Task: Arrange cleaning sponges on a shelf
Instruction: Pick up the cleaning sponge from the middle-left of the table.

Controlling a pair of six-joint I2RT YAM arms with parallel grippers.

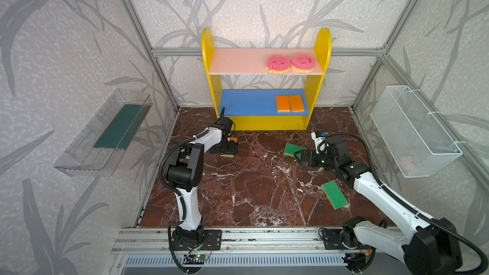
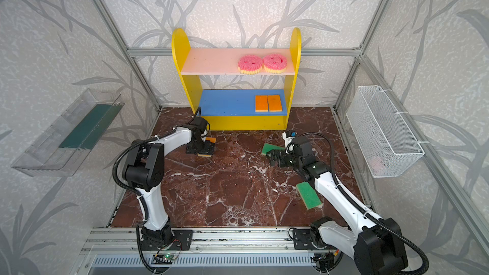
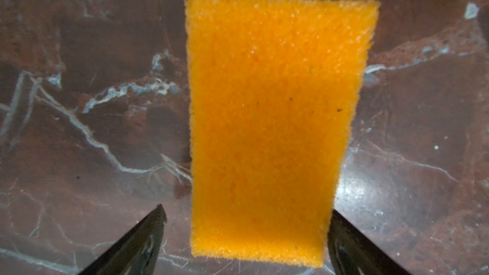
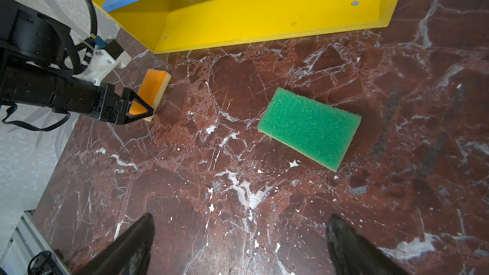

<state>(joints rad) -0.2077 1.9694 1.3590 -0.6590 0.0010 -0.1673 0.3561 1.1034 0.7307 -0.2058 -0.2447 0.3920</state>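
Your left gripper (image 3: 246, 210), jaws apart astride the near end of a fuzzy orange sponge (image 3: 264, 115), flat on the marble (image 3: 79, 101) by the shelf (image 4: 264, 22), your right gripper (image 4: 240, 216) wide open, green sponge (image 4: 309, 128) ahead.

Shelf (image 1: 211, 80): two pink sponges (image 1: 277, 64) on top board, two orange sponges (image 1: 282, 103) on blue board; floor (image 1: 251, 181): left gripper (image 1: 228, 152) over third orange sponge (image 1: 233, 139), right gripper (image 1: 298, 157) beside green sponge (image 1: 291, 148), second green sponge (image 1: 334, 194) by right arm.
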